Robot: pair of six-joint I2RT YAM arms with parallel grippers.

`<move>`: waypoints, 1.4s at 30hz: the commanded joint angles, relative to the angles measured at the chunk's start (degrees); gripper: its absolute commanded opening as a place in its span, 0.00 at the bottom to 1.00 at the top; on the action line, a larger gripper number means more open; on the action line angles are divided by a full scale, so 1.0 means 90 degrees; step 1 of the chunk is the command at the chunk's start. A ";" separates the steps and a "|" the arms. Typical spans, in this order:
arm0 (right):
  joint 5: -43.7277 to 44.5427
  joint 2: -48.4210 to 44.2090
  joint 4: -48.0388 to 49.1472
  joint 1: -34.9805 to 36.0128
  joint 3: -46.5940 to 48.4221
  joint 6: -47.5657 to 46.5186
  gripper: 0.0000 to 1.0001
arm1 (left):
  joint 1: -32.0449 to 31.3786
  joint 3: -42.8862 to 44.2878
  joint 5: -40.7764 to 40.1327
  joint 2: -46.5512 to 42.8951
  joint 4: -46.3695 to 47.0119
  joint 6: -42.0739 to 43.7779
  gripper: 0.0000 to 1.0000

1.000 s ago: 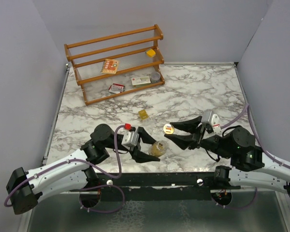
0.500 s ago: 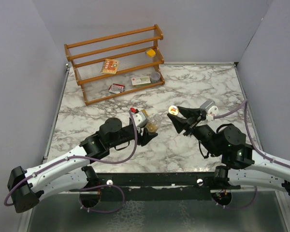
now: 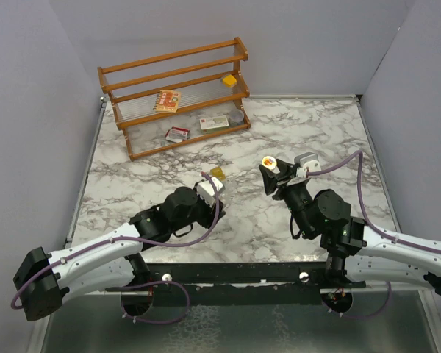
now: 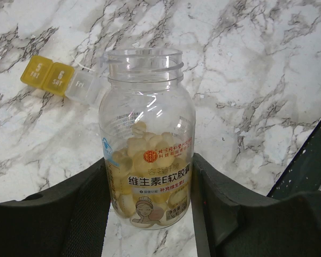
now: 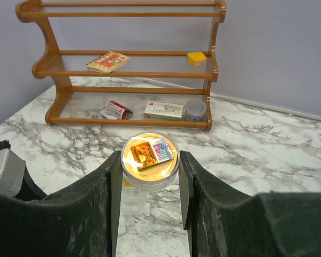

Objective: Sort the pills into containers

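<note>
A clear round jar (image 4: 147, 160) with an open mouth and yellow softgel pills inside sits between the black fingers of my left gripper (image 4: 150, 172), which is shut on it. Just beyond its mouth on the marble lies a small yellow pill box (image 4: 45, 76), one clear compartment flap raised; from above the box (image 3: 217, 173) shows just ahead of my left gripper (image 3: 214, 190). My right gripper (image 5: 150, 160) is shut on the jar's gold-topped lid (image 5: 148, 154), held above the table (image 3: 267, 161) to the right of the box.
A wooden shelf rack (image 3: 173, 95) stands at the back left, holding flat card packets (image 3: 167, 100), a round grey tin (image 3: 237, 115) and a small yellow block (image 3: 228, 79). Grey walls close in the marble table (image 3: 316, 132) on the left, back and right.
Both arms have reached forward from the near edge. The left one carried the jar up to the yellow pill box, and the right one moved forward and slightly down with the lid.
</note>
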 commanded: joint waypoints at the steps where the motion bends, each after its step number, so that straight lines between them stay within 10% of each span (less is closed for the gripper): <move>1: 0.0470 -0.0005 -0.0083 -0.0007 0.0068 0.0456 0.01 | -0.0015 0.0210 -0.0520 0.0146 -0.0106 -0.0194 0.00; 13: 0.0504 0.0510 -0.0619 -0.0008 0.0121 0.0949 0.01 | -0.0008 0.1431 -0.1193 0.2312 -0.0828 -0.0342 0.00; 42: 0.0449 0.0065 -0.1029 -0.0001 -0.0288 0.1675 0.01 | 0.0527 0.1919 -0.1126 0.3222 -0.2013 -0.0005 0.00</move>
